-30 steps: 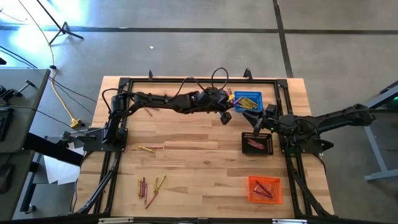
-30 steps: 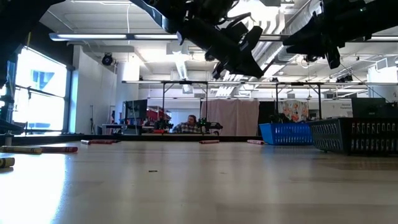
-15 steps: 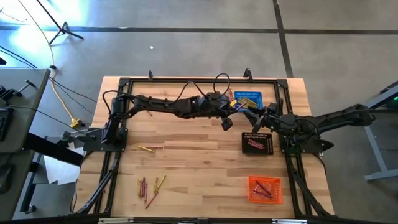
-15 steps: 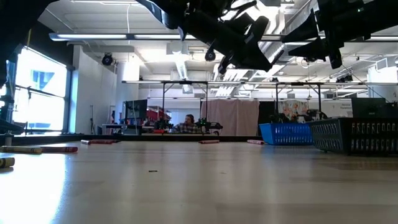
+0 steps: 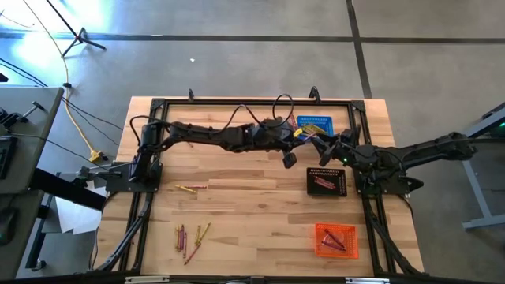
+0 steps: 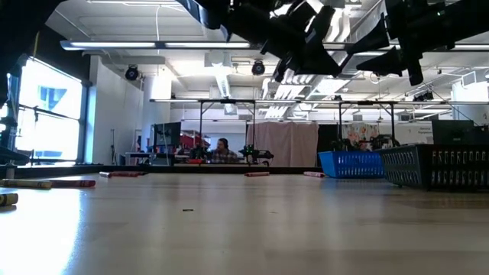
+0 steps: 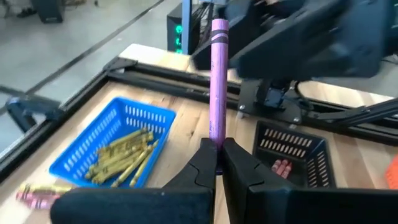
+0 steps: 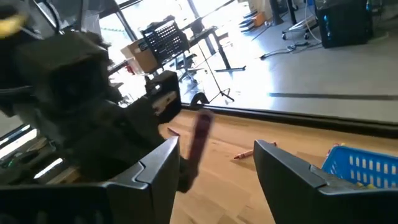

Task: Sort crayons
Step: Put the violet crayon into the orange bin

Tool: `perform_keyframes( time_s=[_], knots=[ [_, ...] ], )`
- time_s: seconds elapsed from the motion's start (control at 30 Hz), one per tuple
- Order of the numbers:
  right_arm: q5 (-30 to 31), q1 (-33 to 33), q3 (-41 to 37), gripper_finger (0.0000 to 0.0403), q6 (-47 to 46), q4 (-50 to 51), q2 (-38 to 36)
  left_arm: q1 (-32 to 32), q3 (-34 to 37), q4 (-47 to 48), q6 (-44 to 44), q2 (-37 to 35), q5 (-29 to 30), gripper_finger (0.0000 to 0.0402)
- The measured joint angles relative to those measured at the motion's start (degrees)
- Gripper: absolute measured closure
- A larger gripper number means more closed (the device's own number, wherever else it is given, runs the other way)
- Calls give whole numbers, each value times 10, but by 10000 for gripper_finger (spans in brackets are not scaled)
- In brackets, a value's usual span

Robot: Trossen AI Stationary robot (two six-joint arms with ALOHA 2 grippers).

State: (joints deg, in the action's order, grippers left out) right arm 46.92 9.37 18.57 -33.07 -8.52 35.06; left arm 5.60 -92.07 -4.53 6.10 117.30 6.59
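My left gripper [image 7: 216,163] is shut on a purple crayon [image 7: 217,81] and holds it in the air near the blue basket [image 5: 316,126], which has yellow crayons [image 7: 127,152] in it. My right gripper [image 8: 214,168] faces it, open, a short way off over the table's right side. The crayon [image 8: 198,142] shows just in front of the gap between its fingers, and I see no touch. The black basket [image 5: 326,181] holds red crayons [image 7: 283,168]. The orange basket [image 5: 337,241] stands at the near right. My left gripper pinches the purple crayon's one end [image 7: 214,140] between its two fingers. The fingers come about level from the table's left. The rest of the crayon sticks out past the fingertips toward my right gripper, lifted clear of the table and baskets.
Loose crayons lie on the table's left half [image 5: 189,188] and near its front [image 5: 192,235]. Another lies by the far edge [image 8: 244,154]. A black frame [image 5: 252,102] runs around the work area. People sit in the room beyond the table [image 6: 221,151].
My left gripper has carried the purple crayon a little toward the table's right, closer to my right gripper. In the low view my right gripper's fingers have spread wider while its arm stayed in place.
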Motion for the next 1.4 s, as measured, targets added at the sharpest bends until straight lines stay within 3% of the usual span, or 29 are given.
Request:
perform_keyframes(
  time_s=[0.4, 0.57, 0.7, 0.87, 1.0, 1.27, 1.33, 1.4],
  knots=[
    [-26, -20, 0, 221, 23, -100, 60, -8, -10, 1, -8, 0, 0, 401],
    [-28, -20, 0, 286, 20, -120, 79, -7, -10, 1, -8, 0, 0, 401],
    [-32, -20, 0, 377, 23, -127, 82, -7, -11, 1, -28, 0, 1, 401],
    [-59, -24, 11, 389, 35, -113, 75, -7, -11, -2, -63, 0, 2, 390],
    [-88, -35, 69, 392, 57, -6, 59, -9, -12, -6, -111, -2, 2, 369],
    [-86, -53, 246, 393, -40, 430, 60, -10, -11, 46, -113, 0, 0, 317],
    [-137, -53, 268, 393, -78, 505, 67, -9, -11, 78, -113, 0, 0, 307],
    [-226, -51, 272, 393, -114, 559, 76, -7, -11, 106, -113, 0, 0, 300]
  ],
)
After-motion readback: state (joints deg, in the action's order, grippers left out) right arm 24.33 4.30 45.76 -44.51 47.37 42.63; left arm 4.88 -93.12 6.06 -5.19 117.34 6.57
